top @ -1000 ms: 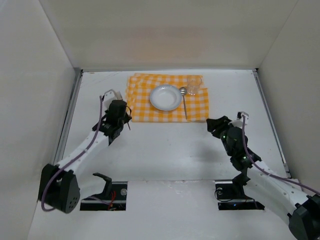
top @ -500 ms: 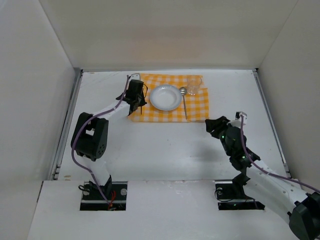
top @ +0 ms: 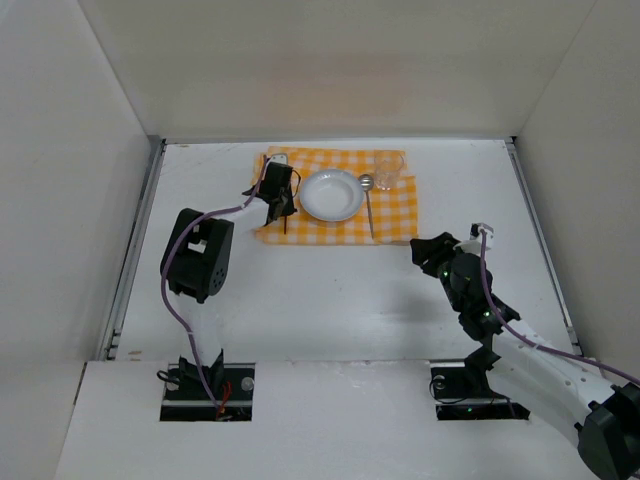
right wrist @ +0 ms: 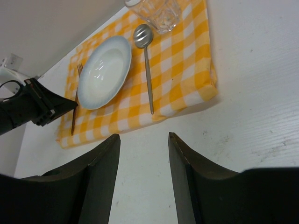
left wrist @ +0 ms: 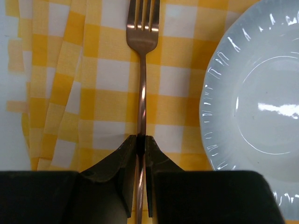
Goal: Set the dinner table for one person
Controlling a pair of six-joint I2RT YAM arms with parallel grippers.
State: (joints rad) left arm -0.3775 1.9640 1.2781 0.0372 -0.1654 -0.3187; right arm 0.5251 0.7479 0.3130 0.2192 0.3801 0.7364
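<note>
A yellow-and-white checked cloth [top: 390, 215] lies at the back of the white dinner table [top: 330, 290]. On it are a white plate [top: 332, 194], a spoon [top: 369, 208] to the plate's right and a clear glass [top: 389, 168] behind the spoon. My left gripper [top: 280, 208] is shut on the handle of a copper fork [left wrist: 142, 93], held low along the cloth just left of the plate [left wrist: 252, 93], tines pointing away. My right gripper [top: 430, 250] is open and empty over bare table, near the cloth's front right corner.
Plain white panels wall the table on the left, back and right. The left arm's elbow [top: 198, 255] stands over the table's left middle. The cloth's left edge [left wrist: 42, 93] is folded in ridges. The right wrist view shows the plate [right wrist: 103, 72] and spoon [right wrist: 148, 79].
My left arm has swung from the bare table left of the cloth to over the cloth's left part, beside the plate, with the fork in it. The right arm has barely moved.
</note>
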